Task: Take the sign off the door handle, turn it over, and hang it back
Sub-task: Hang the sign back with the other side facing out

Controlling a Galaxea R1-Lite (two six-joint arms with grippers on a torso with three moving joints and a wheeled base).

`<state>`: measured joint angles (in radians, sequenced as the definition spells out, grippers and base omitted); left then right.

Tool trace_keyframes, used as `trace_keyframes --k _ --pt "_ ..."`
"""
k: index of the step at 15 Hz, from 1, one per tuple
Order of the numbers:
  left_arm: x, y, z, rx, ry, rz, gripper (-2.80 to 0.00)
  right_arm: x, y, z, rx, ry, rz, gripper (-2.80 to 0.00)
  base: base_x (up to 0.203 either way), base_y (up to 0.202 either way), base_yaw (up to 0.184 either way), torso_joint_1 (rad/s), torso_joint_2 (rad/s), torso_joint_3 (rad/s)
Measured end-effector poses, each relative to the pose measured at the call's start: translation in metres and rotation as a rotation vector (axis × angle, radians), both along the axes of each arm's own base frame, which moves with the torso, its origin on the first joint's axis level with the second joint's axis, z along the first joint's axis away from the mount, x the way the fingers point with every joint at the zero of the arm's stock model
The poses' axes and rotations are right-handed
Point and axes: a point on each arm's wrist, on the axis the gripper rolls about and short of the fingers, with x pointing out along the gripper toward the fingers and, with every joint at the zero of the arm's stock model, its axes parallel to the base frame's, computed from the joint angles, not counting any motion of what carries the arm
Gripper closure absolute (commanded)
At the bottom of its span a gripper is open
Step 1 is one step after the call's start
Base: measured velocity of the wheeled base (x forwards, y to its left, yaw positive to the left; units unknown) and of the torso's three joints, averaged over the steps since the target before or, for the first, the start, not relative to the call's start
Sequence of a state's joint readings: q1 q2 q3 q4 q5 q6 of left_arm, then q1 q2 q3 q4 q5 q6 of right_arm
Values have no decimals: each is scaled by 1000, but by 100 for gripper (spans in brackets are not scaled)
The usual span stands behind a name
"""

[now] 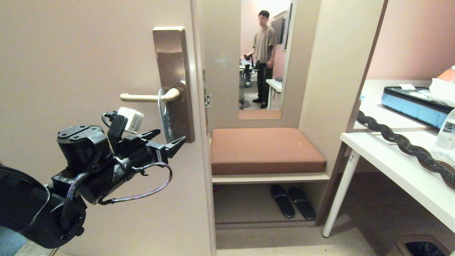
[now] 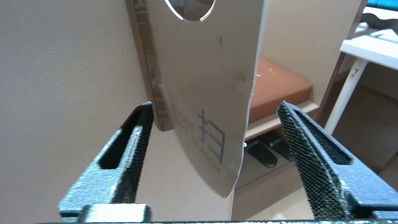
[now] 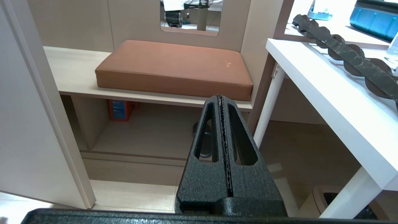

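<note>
Head view: sign (image 1: 164, 117) hangs on door handle (image 1: 147, 97) by its oval hole, edge-on to cam, in front of bronze lock plate (image 1: 173, 71) on door (image 1: 89, 71). Left tool (image 1: 167, 139) sits at sign's lower end, jaws wide apart, one finger each side, nothing gripped. Arm comes in from lower left, cable loop under wrist.

Left wrist view: shows what head view can't, the sign (image 2: 202, 93) face: pale side w/ grey character near lower end, bottom of oval hole at upper edge. Sign hangs free between the two serrated fingers (image 2: 136, 137), clear gap both sides, no contact. Handle itself not seen here.

Right wrist view: right tool (image 3: 221, 105) fingers pressed together, empty, well apart from the door's handle side; sign and handle not in this view. It looks over brown cushion (image 3: 174, 67) on a bench shelf, white worktop (image 3: 326, 93) w/ dark twisted object (image 3: 348, 56).

Other, head view: slippers (image 1: 293, 201) under bench, mirror (image 1: 265, 57) w/ person (image 1: 265, 53) reflected, blue tray (image 1: 414, 103) and bottle (image 1: 444, 138) on worktop.
</note>
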<state>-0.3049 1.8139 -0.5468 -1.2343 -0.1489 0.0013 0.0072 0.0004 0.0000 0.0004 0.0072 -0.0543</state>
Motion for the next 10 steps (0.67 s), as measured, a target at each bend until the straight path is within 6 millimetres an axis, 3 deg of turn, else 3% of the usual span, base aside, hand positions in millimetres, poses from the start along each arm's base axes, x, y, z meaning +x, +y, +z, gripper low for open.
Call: trace_keyframes --k 10 --pt "-38 21 -13 -9 22 28 -280 0 0 0 0 0 0 0 0 0 0 0 0 0"
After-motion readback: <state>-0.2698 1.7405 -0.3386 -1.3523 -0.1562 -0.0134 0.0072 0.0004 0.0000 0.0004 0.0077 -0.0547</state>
